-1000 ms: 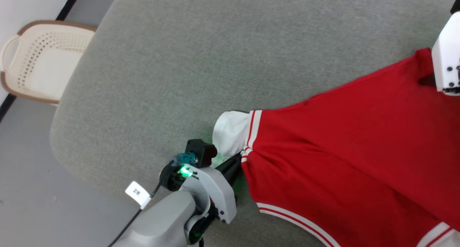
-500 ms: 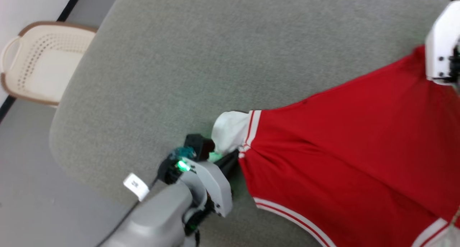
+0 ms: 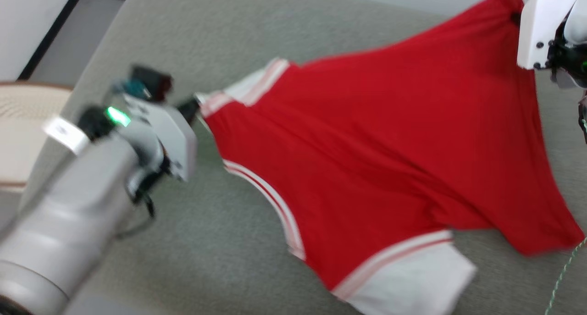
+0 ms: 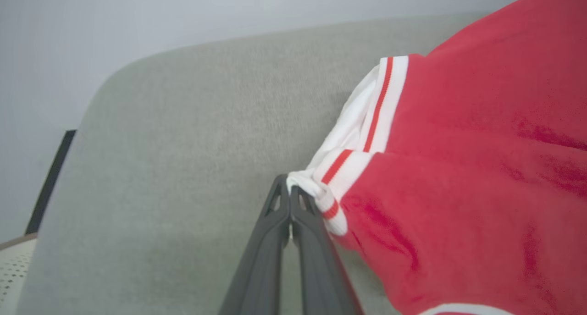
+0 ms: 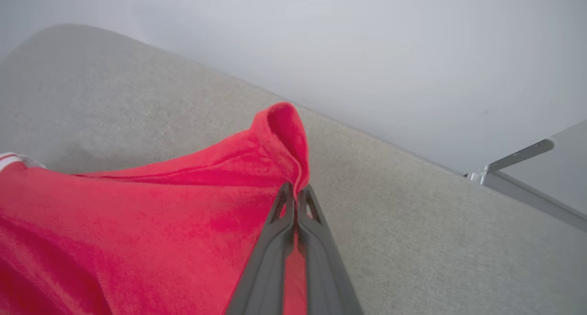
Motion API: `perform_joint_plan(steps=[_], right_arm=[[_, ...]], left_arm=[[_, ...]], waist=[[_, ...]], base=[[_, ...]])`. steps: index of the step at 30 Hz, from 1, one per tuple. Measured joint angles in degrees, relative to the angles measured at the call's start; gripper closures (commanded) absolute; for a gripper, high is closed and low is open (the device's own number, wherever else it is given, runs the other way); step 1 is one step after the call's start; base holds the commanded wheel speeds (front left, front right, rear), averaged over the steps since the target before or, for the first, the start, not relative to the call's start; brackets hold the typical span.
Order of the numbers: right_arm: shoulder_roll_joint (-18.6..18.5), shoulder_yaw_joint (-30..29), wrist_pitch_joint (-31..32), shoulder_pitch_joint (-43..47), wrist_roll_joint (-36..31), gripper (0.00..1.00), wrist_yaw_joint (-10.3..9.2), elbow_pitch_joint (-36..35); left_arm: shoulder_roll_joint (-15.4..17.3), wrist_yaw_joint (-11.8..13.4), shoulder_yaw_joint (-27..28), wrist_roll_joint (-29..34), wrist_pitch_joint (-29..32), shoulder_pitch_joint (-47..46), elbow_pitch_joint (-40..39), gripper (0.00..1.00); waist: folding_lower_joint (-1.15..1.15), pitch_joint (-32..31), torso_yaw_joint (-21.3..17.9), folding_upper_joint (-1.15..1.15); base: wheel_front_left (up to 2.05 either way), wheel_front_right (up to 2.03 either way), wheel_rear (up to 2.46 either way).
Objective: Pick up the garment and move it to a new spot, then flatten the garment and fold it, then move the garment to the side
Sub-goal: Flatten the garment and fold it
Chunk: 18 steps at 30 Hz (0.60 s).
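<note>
**Item:** red jersey T-shirt [image 3: 376, 136], white sleeves, striped trim. It is spread between both grippers over the grey upholstered surface [image 3: 220, 241], and its lower white sleeve [image 3: 412, 278] appears to trail on the surface.

**Left gripper** [image 4: 290, 193]: fingers pressed together, pinching the white striped trim at the upper sleeve.

**Right gripper** [image 5: 296, 191]: fingers pressed together, pinching a rolled red edge at a corner.

**Handling (judged):** this looks like the carry to a new spot.
- Move your two arms in step.
- Hold the span taut without straining either pinch.
- Raise it until the trailing sleeve clears.
- Lower both ends evenly so the cloth lands flat.

Grey-green padded surface [image 3: 238, 241], cream basket [image 3: 18, 108], pale wall [image 5: 367, 53]
</note>
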Motion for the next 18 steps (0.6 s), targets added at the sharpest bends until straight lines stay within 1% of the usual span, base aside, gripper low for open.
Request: perform_joint_plan(steps=[5, 11, 14, 18], right_arm=[[0.20, 0.97, -6.16, -0.91, 1.49, 1.00, 0.00, -1.20], [0.27, 1.92, -13.96, -2.79, 1.96, 1.00, 0.00, -2.27], [0.24, 2.04, -16.58, -3.92, 1.90, 1.00, 0.00, -2.31], [0.63, 2.34, -17.56, -4.98, 2.60, 1.00, 0.00, -1.90]], left_arm=[[4.04, -0.76, -0.11, 0.92, 4.04, -6.82, -1.51, 1.00], [7.99, -1.31, -1.02, 3.58, 6.51, -15.72, -1.76, 1.00], [9.15, -1.54, -1.77, 4.70, 7.67, -20.41, -0.89, 1.00], [9.69, -1.69, -2.60, 5.04, 9.51, -25.60, 0.30, 1.00]], waist=[[0.00, -1.99, -3.45, 0.00], [0.00, -3.69, -7.72, 0.00], [0.00, -4.33, -9.79, 0.00], [0.00, -4.97, -12.35, 0.00]], base=[[0.00, 0.00, 0.00], [0.00, 0.00, 0.00], [0.00, 0.00, 0.00], [0.00, 0.00, 0.00]])
